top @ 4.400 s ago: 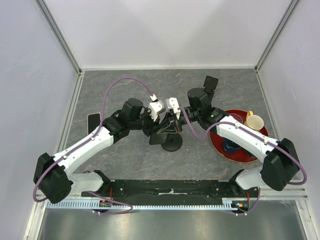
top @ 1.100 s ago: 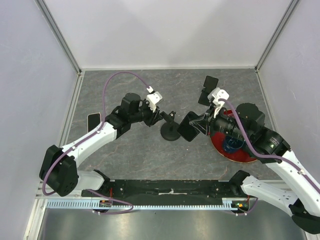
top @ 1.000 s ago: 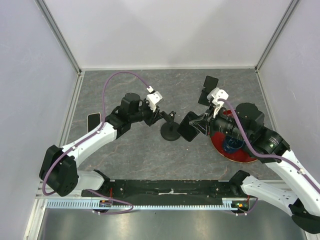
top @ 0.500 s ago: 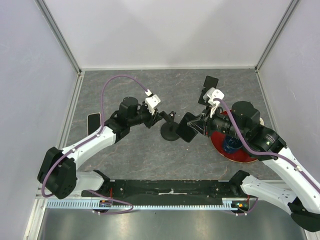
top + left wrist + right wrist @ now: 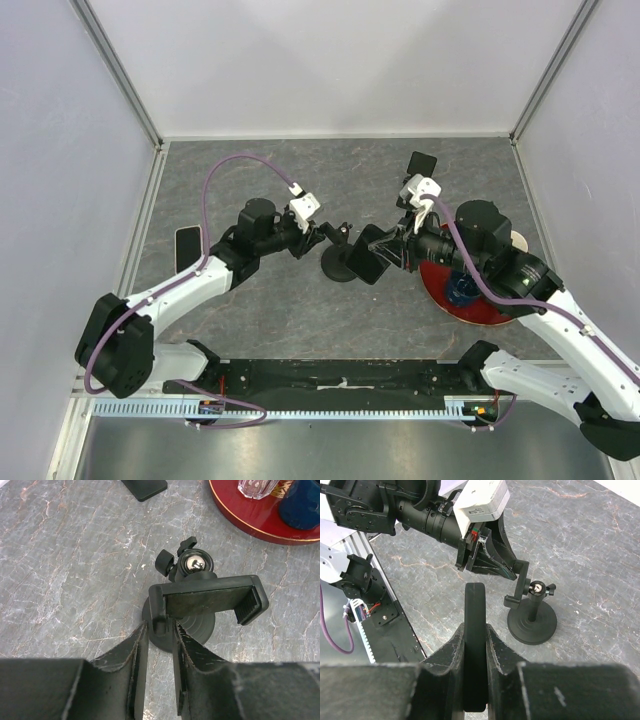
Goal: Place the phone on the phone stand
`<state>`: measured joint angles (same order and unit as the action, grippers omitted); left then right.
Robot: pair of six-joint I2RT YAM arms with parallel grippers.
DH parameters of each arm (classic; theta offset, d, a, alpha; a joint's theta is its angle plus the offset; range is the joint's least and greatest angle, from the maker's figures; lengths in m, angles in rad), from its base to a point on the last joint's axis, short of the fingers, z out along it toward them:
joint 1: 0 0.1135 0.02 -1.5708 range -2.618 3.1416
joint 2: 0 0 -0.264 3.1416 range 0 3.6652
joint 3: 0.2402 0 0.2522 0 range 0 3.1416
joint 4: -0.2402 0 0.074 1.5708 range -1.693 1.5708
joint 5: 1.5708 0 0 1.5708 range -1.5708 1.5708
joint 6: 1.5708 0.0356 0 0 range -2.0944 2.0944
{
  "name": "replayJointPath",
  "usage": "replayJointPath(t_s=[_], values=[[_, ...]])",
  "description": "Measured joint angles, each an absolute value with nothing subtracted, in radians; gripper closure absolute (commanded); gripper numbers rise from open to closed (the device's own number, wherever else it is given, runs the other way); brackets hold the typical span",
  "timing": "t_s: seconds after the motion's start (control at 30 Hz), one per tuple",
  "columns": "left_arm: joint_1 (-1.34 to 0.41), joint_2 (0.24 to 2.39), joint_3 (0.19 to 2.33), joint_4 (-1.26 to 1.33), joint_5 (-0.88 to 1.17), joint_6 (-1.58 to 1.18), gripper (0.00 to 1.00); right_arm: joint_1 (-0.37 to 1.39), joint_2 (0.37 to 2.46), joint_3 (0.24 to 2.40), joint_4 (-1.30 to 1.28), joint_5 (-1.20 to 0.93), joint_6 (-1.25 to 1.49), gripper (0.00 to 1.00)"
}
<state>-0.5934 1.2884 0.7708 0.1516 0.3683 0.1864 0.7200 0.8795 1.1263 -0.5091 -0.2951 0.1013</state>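
The black phone stand (image 5: 334,266) has a round base, a ball joint (image 5: 194,564) and a wide clamp cradle (image 5: 207,595). My left gripper (image 5: 320,237) is part open around the left end of the cradle (image 5: 159,625). My right gripper (image 5: 385,250) is shut on a black phone (image 5: 365,258), held on edge above the table just right of the stand. In the right wrist view the phone (image 5: 474,645) is edge-on between my fingers, with the stand (image 5: 532,617) ahead and to the right.
A red plate (image 5: 480,305) with a blue cup (image 5: 460,290) lies on the right, also seen in the left wrist view (image 5: 250,515). A second phone (image 5: 187,241) lies at the left. A black object (image 5: 421,165) stands at the back.
My right gripper has carried the phone up and to the right of the stand. My left gripper has not yet closed on the cradle and has shifted slightly.
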Motion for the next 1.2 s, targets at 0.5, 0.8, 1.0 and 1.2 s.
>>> replayJointPath(t_s=[0.5,0.8,1.0,1.2], values=[[-0.577,1.245,0.745,0.228,0.380,0.168,0.69,0.720,0.876,1.102,-0.479,-0.318,0.107,1.00],[-0.561,1.255,0.745,0.250,0.422,0.146,0.70,0.720,0.883,1.089,-0.463,-0.327,0.113,1.00],[-0.560,1.272,0.745,0.258,0.453,0.138,0.70,0.720,0.899,1.088,-0.454,-0.341,0.113,1.00],[-0.551,1.295,0.745,0.268,0.478,0.123,0.78,0.720,0.900,1.087,-0.445,-0.344,0.113,1.00]])
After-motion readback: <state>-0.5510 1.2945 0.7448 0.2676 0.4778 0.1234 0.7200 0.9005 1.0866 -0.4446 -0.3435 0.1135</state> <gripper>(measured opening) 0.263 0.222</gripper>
